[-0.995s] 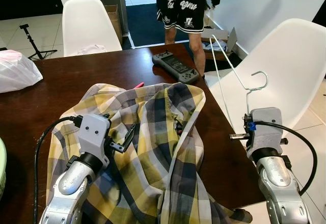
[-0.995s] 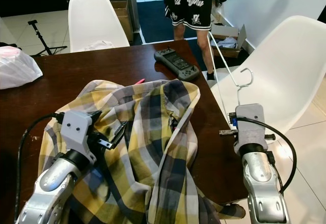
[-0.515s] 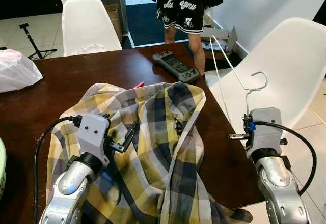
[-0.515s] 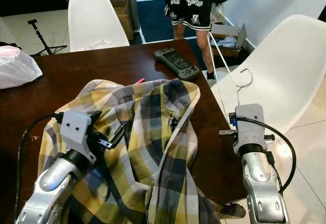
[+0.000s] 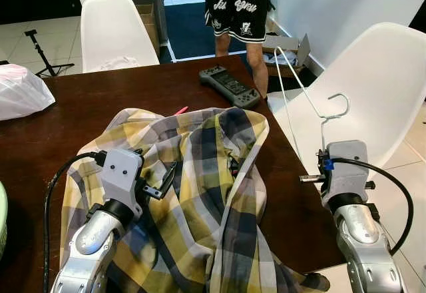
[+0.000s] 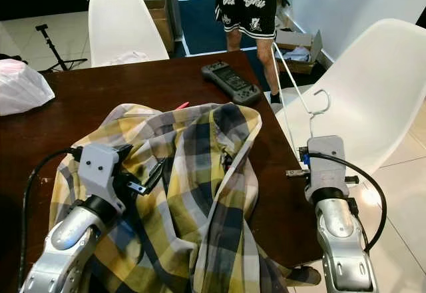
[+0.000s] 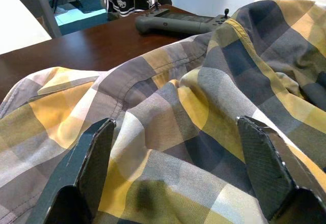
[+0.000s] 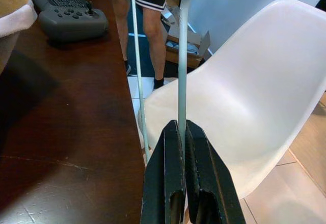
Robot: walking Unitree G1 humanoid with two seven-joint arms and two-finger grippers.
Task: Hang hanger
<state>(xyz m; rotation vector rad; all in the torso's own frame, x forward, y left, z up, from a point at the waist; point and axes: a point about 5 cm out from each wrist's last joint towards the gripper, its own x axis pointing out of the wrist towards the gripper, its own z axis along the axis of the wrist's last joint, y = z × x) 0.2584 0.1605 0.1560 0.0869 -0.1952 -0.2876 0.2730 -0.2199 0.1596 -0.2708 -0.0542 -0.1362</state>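
Table of dark brown wood (image 5: 126, 96) spreads under both arms, with a white moulded plastic chair (image 5: 373, 86) just beyond the right gripper (image 8: 182, 132) and another white chair (image 5: 113, 30) at the far edge ahead of the left gripper (image 7: 173, 132). Crumpled yellow, grey and white checked shirt (image 5: 206, 186) lies directly beneath the left gripper, whose fingers (image 7: 94, 155) are spread wide apart just above the cloth, gripping nothing. A person in black printed shorts (image 6: 249, 3) stands past the table's far end. A white plastic bag (image 5: 23, 90) sits well off to the left gripper's outer side. A grey handheld controller (image 5: 229, 86) rests ahead of and between the grippers. The right gripper's fingers are clenched tight on the thin white wire hanger (image 5: 319, 110), which rises upright from them beside the table edge
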